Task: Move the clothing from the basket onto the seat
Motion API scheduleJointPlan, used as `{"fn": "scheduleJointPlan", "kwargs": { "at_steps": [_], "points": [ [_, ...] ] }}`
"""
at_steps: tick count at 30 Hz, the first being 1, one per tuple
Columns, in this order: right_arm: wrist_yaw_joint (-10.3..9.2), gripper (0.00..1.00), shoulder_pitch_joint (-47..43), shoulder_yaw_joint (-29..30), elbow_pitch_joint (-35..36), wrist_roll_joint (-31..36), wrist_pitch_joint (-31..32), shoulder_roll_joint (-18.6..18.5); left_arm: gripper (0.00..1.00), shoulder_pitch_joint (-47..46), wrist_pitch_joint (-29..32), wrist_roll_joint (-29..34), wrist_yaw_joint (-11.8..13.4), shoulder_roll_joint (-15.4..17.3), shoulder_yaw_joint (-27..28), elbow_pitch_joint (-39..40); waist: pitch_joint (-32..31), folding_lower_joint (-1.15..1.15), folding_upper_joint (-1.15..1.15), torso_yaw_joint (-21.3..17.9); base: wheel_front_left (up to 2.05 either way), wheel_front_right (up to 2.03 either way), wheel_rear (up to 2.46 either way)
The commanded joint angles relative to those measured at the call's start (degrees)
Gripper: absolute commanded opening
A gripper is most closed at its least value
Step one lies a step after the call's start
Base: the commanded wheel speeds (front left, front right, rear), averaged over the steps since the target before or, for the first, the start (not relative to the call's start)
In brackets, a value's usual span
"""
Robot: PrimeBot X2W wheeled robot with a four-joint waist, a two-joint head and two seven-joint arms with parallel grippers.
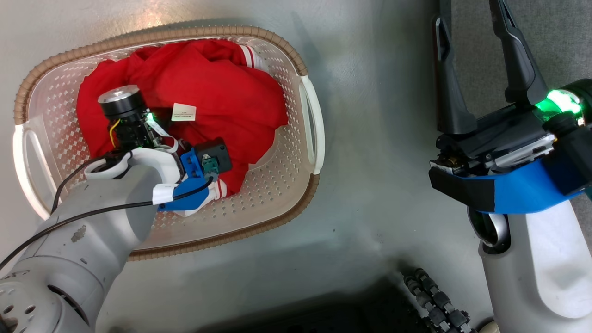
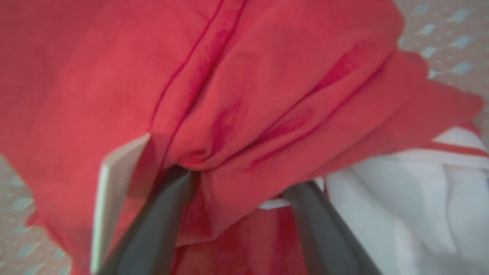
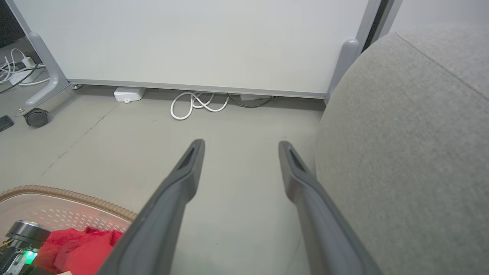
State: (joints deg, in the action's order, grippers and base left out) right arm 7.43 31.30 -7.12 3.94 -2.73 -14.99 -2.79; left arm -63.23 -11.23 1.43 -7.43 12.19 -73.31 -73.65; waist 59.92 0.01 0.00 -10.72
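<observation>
Inside the basket the left gripper, spread, straddles a fold of the red clothing; the right gripper, also spread and empty, hangs well outside it.

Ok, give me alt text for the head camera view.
The robot's left arm reaches into a cream basket of red clothing on a grey floor. Its open right gripper hovers at the right, by the grey seat.
</observation>
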Motion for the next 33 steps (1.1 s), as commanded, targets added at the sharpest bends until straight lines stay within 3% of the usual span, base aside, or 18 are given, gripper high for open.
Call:
{"fn": "scheduleJointPlan", "kwargs": {
  "at_steps": [1,4,5,6,7,21,33],
  "points": [
    [0.11,1.0,0.7,-0.1,0.3,-0.5,-0.3,-0.2,1.0,-0.9,-0.4,-0.2,0.0,-0.2,-0.1,-0.1,0.1,-0.01,0.0,-0.1,0.0,0.0,0.0],
    [0.11,1.0,0.7,-0.1,0.5,-0.7,-0.3,-0.2,1.0,-1.1,-0.9,-0.8,0.0,-0.8,-0.1,-0.1,0.4,-0.01,0.0,0.0,0.0,0.0,0.0],
    [0.11,1.0,0.7,0.0,0.5,-0.7,-0.3,-0.2,0.72,-1.3,-1.2,-0.9,0.0,-1.0,-0.1,-0.1,0.5,-0.01,0.0,0.1,0.0,0.0,0.0],
    [0.11,1.0,0.7,0.0,0.5,-0.8,-0.3,-0.2,0.09,-1.3,-1.4,-0.8,0.0,-1.1,-0.1,-0.1,0.5,-0.01,0.0,0.1,0.0,0.0,0.0],
    [0.11,1.0,0.7,0.1,0.4,-0.8,-0.3,-0.2,0.0,-1.2,-1.4,-1.0,0.0,-1.2,-0.2,-0.1,0.5,-0.01,0.0,0.2,0.0,0.0,0.0],
    [0.07,1.0,0.6,0.6,-1.0,0.3,-0.3,-0.2,0.0,1.1,-4.0,-6.1,0.8,-4.1,2.8,2.3,-4.6,-0.01,0.0,3.1,0.0,0.0,0.0],
    [0.07,1.0,-1.9,0.8,-3.8,1.3,-0.3,-0.2,0.0,7.6,-4.0,-12.1,3.0,-3.9,8.6,15.1,-15.1,-0.01,0.0,6.4,0.0,0.0,0.0]
  ]
}}
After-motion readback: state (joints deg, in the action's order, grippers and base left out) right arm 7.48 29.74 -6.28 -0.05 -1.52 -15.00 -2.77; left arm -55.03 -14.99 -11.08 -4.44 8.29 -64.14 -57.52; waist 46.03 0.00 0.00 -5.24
